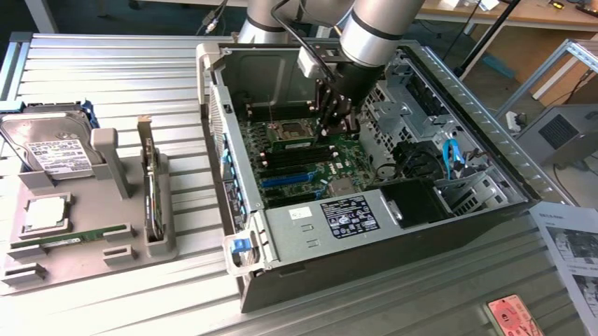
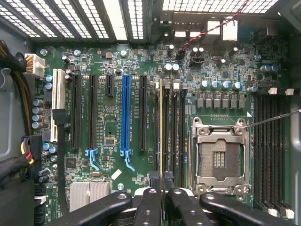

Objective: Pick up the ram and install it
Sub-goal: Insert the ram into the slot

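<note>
Tool (image 2: 161, 192): clamped shut on the ram (image 2: 161, 127).
Ram: held edge-down, aligned along the memory slots (image 2: 173, 127), apparently for seating.

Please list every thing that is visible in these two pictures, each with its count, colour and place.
open metal computer case: one, grey and black, middle of the exterior view.
large green motherboard: one, green, inside the case.
long blue expansion slot: one, blue, on the motherboard.
empty square processor socket: one, silver, on the motherboard.
thin green ram stick: one, green, held edge-on above the motherboard.
moulded plastic parts tray: one, grey, exterior view's left of the case.
metal hard drive: one, silver, in the tray.
square flat processor chip: one, silver, in the tray.
printed paper sheet: one, white, exterior view's right.
robot arm: one, silver-grey, reaching into the case.
gripper: one, black, shut on the ram stick.
</note>
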You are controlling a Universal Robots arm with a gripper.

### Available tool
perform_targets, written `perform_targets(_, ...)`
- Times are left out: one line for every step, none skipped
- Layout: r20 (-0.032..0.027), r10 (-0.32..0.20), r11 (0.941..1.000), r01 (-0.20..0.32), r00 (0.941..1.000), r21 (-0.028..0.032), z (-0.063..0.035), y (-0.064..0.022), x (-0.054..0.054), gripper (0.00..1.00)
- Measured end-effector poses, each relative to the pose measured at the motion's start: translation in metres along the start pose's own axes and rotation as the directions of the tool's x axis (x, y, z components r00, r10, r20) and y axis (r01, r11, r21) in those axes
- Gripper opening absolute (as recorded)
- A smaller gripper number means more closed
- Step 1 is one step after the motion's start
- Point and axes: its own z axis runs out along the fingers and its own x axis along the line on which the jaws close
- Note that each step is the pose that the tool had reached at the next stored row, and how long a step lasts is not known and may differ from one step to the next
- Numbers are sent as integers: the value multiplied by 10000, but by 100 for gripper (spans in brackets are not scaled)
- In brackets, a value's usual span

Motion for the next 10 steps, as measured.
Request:
perform_targets(0,0,10000,0,10000,0,0,0,0,12)
perform_targets(0,0,10000,0,10000,0,0,0,0,12)
perform_targets(0,-1,10000,1,10000,0,0,0,0,12)
perform_targets(1,-1,10000,1,10000,0,3,0,0,12)
perform_targets(6,-1,10000,1,10000,2,10,-1,-1,12)
perform_targets(3,-1,10000,1,10000,1,18,-2,0,12)
perform_targets(-1,-1,10000,1,10000,0,30,-2,1,12)
perform_targets(1,-1,10000,1,10000,0,48,-4,1,12)
perform_targets(1,-1,10000,1,10000,0,73,-6,1,12)
perform_targets(1,-1,10000,1,10000,0,99,-8,2,12)
